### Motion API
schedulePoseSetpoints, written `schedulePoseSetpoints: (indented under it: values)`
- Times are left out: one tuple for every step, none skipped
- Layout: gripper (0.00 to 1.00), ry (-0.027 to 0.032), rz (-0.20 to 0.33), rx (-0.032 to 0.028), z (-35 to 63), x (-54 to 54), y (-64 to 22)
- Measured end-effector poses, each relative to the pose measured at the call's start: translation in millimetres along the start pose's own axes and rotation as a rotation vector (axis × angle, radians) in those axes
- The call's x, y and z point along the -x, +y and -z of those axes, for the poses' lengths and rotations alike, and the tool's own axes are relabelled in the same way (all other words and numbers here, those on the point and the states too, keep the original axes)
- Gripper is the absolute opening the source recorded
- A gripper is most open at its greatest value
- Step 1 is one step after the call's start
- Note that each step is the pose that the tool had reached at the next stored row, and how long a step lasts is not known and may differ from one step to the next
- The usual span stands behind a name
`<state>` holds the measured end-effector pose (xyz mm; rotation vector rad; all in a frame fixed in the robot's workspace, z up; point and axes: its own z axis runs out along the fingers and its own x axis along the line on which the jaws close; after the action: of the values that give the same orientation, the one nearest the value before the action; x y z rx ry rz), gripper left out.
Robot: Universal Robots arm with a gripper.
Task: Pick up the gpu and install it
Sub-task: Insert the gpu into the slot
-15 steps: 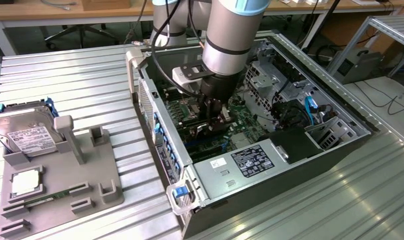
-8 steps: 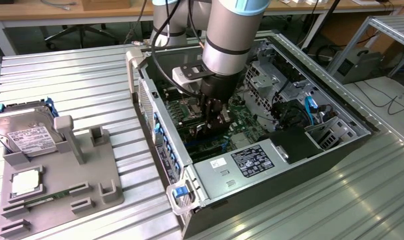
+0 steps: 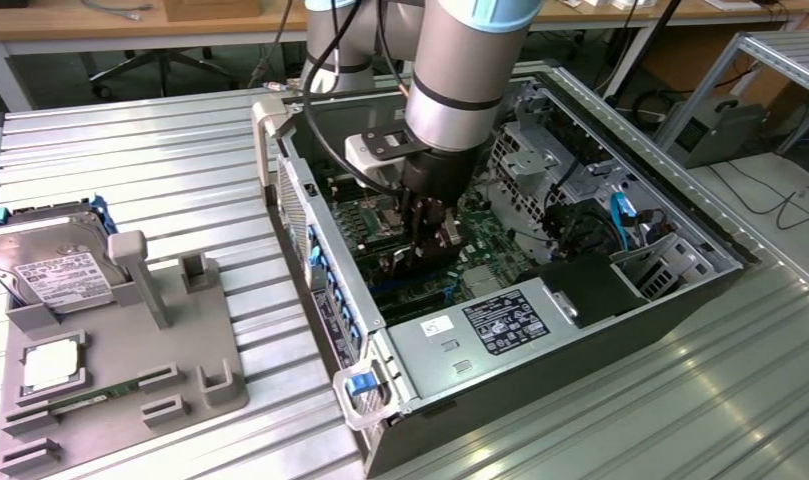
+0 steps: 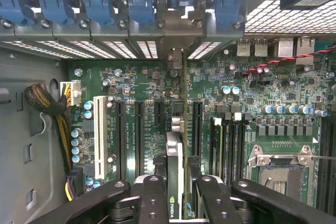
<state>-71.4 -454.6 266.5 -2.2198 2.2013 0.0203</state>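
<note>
My gripper [image 3: 424, 238] reaches down into the open computer case [image 3: 671, 290], over the green motherboard [image 3: 478, 230]. In the wrist view the gpu [image 4: 175, 153] stands edge-on between the two black fingers [image 4: 152, 192], and the gripper [image 4: 177, 182] is shut on it. The card's thin edge runs over the motherboard [image 4: 142, 77] between two long black expansion slots [image 4: 139, 135]. Its silver end bracket [image 4: 176, 59] points at the case's rear slot openings. I cannot tell whether the card's lower edge sits in a slot. In the exterior view the card is mostly hidden behind the fingers.
Blue slot latches [image 4: 139, 9] line the case's rear wall. A bare processor socket [image 4: 278, 166] lies beside the memory slots. The power supply [image 3: 498, 320] fills the case's near corner. On the exterior view's left, a grey fixture [image 3: 117, 355] holds a hard drive [image 3: 57, 270] and a memory stick [image 3: 97, 395].
</note>
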Motion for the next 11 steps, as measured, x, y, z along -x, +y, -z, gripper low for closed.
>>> schedulePoseSetpoints:
  values:
    - [0.27,-0.0019,0.000,-0.0001,0.0,-0.4,0.0]
    - [0.27,-0.0031,0.000,-0.0001,0.0,-1.0,0.0]
    - [0.27,-0.0035,0.000,0.0000,0.0,-1.4,0.1]
    - [0.27,-0.0037,0.000,0.0000,0.0,-1.6,0.0]
    - [0.27,-0.0038,0.000,0.0000,0.0,-1.6,0.0]
    - [0.27,-0.0039,0.000,-0.0001,0.0,-1.6,0.0]
    - [0.27,-0.0040,0.000,-0.0001,0.0,-1.6,0.0]
    - [0.27,-0.0041,0.000,-0.0001,0.0,-1.6,0.0]
    - [0.27,-0.0041,0.000,-0.0001,0.0,-1.7,0.0]
    - [0.27,-0.0041,-0.001,-0.0001,0.0,-1.7,0.0]
    - [0.27,-0.0041,-0.001,-0.0001,0.0,-1.7,0.0]
